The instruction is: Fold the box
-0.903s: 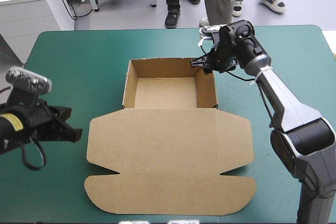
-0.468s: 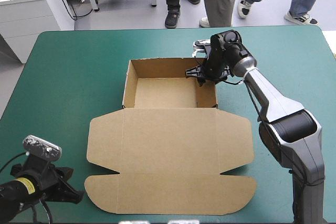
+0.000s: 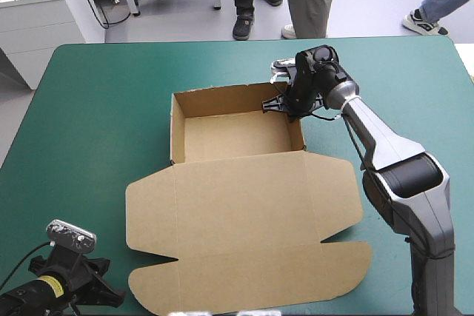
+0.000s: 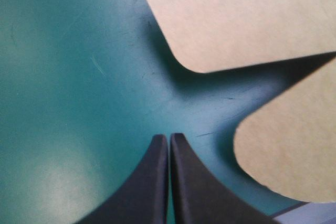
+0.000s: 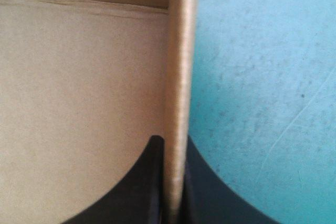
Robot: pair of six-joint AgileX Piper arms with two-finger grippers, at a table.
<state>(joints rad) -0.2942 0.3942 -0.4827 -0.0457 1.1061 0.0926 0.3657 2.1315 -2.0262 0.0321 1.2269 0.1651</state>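
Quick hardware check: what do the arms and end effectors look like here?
Right arm: silver-grey links, black joints, black wrist. Left arm: black, with a yellow label. Left end effector and right end effector: two broad black curved-fin fingers each.

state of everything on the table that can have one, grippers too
box: open tray, walls raised, lid lying flat on the teal-green cover
right gripper: shut on the box, clamping its right wall near the far corner
left gripper: shut, holding nothing, over the cover beside the lid's edge
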